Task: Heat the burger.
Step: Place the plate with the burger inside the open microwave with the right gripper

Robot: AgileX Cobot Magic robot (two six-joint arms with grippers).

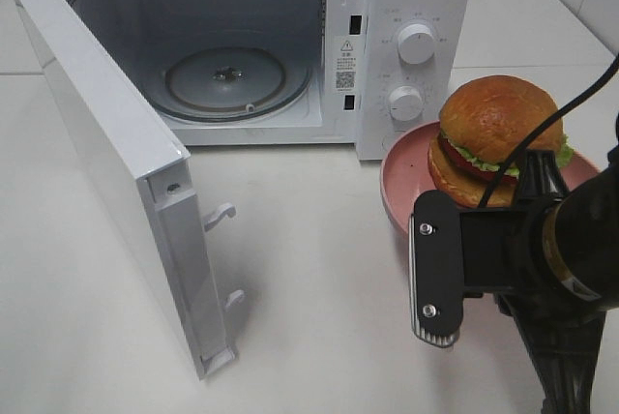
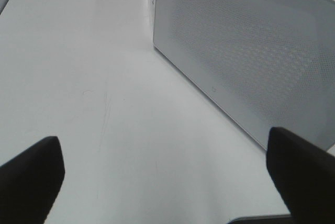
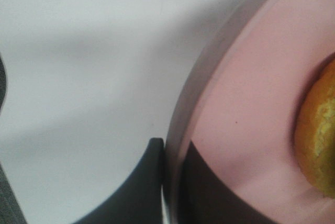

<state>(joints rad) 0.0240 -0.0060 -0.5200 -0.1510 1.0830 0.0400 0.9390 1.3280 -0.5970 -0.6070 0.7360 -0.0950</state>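
Nearest, at lower right of the high view: the right arm's dark wrist block [image 1: 435, 269], hiding most of its pincer there. In the right wrist view, right gripper [image 3: 168, 153] pinched closed on the near rim of the pink plate [image 3: 235, 103], one finger outside the rim, one inside. On that plate, the burger [image 1: 498, 138]: upright, glossy bun, lettuce frill, right of centre in the high view, just outside the microwave [image 1: 411, 8] and in front of its right-hand face. Plate lifted off the table [image 1: 319, 269]. Left gripper [image 2: 167, 182] absent from the high view; in its own wrist view spread wide, nothing between the fingers [image 2: 29, 177], above bare table beside a white perforated panel [image 2: 246, 51], probably part of the microwave or its door. Farther back, door [image 1: 106, 143] swung fully open along the left of the frame, latch hooks [image 1: 221, 213] showing. Beyond, across the top of the frame, the cavity bare except for the glass turntable [image 1: 227, 80]; two dials [image 1: 416, 44] at upper right. Judged progress: door opening done, plate grasped. Left to do, by the look of it: carrying plate and burger in onto the turntable, letting go, pulling clear, closing the door, turning the dials. Roughly a third of the way, at a guess.
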